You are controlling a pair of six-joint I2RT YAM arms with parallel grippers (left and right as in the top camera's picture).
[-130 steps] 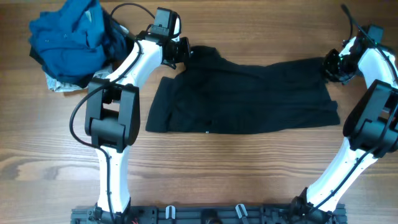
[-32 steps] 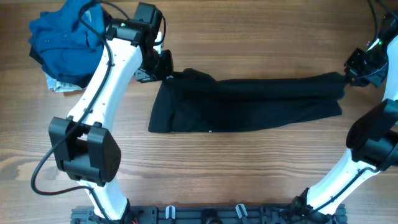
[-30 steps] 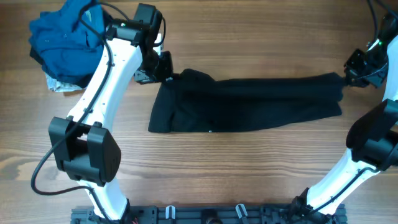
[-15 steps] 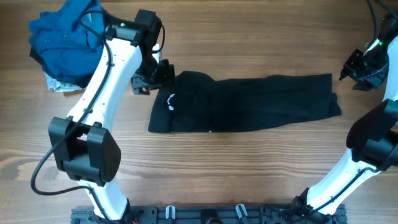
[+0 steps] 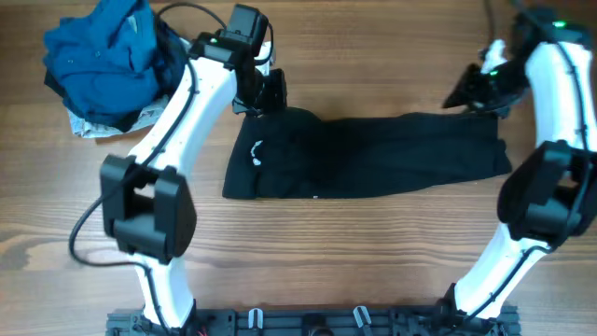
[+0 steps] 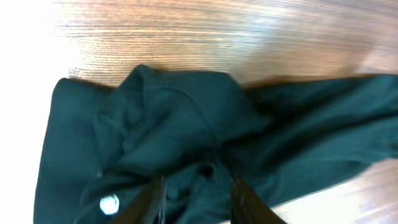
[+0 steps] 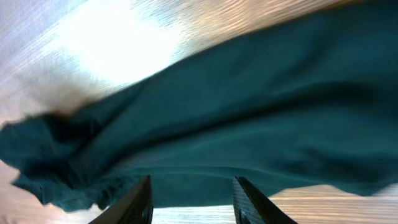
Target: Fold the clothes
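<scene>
While the left gripper (image 5: 269,93) hangs over the collar end of the large plain black shirt of soft fabric (image 5: 373,154), its two fingers (image 6: 155,198) stand apart with nothing pinched between them. From its wrist view the bunched collar cloth lies just beyond the fingertips, and a small white mark (image 6: 109,204) shows beside the left finger. Across the table, the right gripper (image 5: 466,93) hovers near the shirt's far right corner, just off its upper edge. Its fingers (image 7: 134,202) are likewise parted and hold nothing, and its wrist view, rather blurred, shows the dark cloth stretched across beyond them. The shirt itself lies as a long, fairly flat band across the middle of the brown wooden table (image 5: 373,261), lumpier at the collar end on the left. Well apart from it, in the far left corner, sits a heap of bright blue and navy garments (image 5: 103,56), with a scrap of pale grey-white cloth (image 5: 89,128) peeking out from under the heap
</scene>
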